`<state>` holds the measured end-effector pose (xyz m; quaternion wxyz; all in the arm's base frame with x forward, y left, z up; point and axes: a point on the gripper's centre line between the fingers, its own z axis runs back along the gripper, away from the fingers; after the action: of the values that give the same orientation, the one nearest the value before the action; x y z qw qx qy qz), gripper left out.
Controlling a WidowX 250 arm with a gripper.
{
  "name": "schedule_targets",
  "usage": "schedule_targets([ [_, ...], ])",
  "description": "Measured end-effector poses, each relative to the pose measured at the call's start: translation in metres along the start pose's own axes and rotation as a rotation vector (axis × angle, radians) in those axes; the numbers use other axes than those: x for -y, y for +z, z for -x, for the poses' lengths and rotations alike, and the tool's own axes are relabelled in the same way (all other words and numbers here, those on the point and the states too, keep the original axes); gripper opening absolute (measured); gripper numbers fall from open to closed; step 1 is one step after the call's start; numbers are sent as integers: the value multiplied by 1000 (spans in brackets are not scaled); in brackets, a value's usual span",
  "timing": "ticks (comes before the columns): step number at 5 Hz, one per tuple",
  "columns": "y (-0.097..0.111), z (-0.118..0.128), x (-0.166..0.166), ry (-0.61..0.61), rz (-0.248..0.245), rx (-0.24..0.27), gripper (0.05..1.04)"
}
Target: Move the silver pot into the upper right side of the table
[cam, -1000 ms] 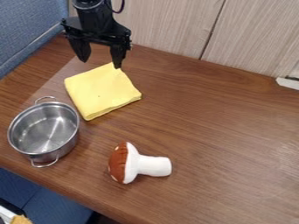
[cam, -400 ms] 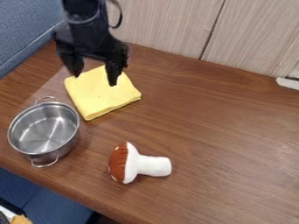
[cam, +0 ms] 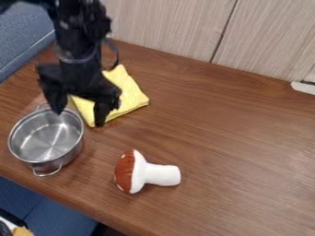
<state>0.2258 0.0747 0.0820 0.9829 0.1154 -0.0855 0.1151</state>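
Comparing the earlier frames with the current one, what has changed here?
The open hand has moved down and slightly left in the view, from the folded yellow cloth's far end toward the silver pot; one finger now appears over the pot's far rim. Nothing was taken hold of or let go. The pot, cloth and toy mushroom stayed where they were.
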Motion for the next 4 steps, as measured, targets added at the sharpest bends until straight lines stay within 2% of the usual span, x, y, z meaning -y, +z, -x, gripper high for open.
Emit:
schedule_targets([
  [1,-20,5,0,29,4,-47,999],
  [2,-48,10,6,21,41,-117,999],
  [3,-56,6,11,6,35,-112,969],
  [4,-55,4,14,-8,5,-95,694],
])
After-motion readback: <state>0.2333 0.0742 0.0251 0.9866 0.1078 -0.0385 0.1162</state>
